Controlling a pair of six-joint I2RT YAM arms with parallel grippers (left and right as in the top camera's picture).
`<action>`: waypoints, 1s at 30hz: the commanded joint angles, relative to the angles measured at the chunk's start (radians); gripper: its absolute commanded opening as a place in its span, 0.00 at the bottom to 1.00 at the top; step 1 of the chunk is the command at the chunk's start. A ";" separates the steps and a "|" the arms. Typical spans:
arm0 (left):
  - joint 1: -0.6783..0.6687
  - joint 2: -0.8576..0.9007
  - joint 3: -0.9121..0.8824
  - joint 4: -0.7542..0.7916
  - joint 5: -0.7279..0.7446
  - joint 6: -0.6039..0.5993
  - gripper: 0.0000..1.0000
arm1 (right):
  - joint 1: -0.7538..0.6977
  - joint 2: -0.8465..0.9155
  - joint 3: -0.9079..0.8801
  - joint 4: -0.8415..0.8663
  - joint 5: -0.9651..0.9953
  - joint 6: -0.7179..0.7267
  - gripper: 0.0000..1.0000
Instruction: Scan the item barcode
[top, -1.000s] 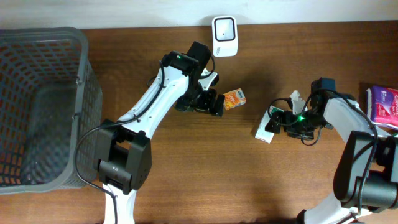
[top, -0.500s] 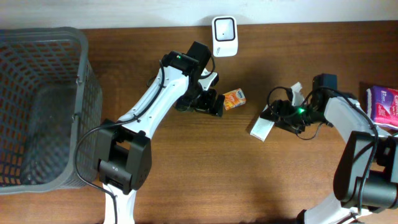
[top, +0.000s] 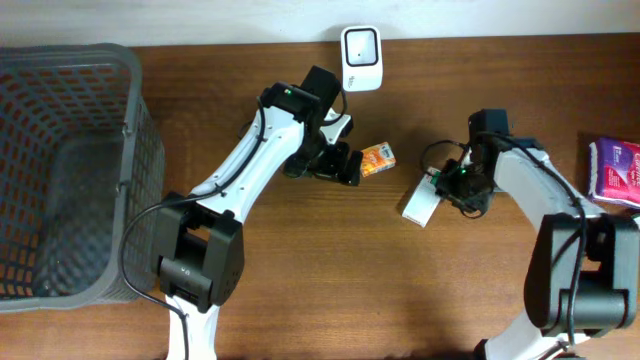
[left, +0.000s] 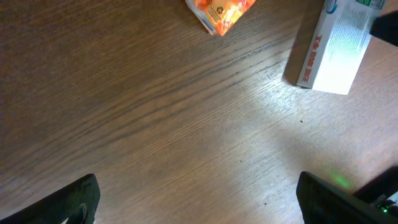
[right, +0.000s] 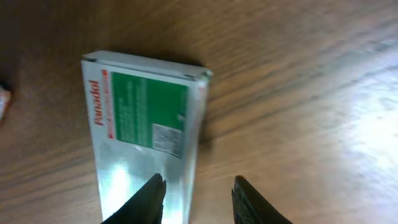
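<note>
Right gripper (right: 199, 183) first: narrowly parted, down at one end of the flat white-and-green cardboard Panadol carton (right: 140, 118). Straddles the carton's long edge, one black fingertip over the printed top face and the other above the brown wooden table (right: 298, 93). Cannot tell whether pinching the carton or only poised over it. Carton flat on the wood, right of centre, well apart from the white barcode scanner (top: 360, 46) at the far edge. Left gripper (left: 198, 186): spread wide, empty, hovering above bare wood just beside the small orange packet (top: 377, 158). Packet and carton near each other, not touching. Off to the left, grey plastic mesh basket (top: 145, 150); at the right edge, pink soft pack (top: 615, 168).
</note>
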 joint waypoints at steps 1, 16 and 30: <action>-0.004 0.000 0.007 -0.010 -0.006 -0.002 0.99 | 0.032 0.005 -0.035 0.031 -0.011 0.016 0.32; -0.004 0.000 0.007 -0.024 -0.007 -0.002 0.99 | 0.035 -0.027 0.078 -0.158 0.215 -0.051 0.04; -0.139 0.037 0.006 0.141 0.091 -0.006 0.99 | -0.340 -0.029 0.185 -0.390 -0.116 -0.336 0.71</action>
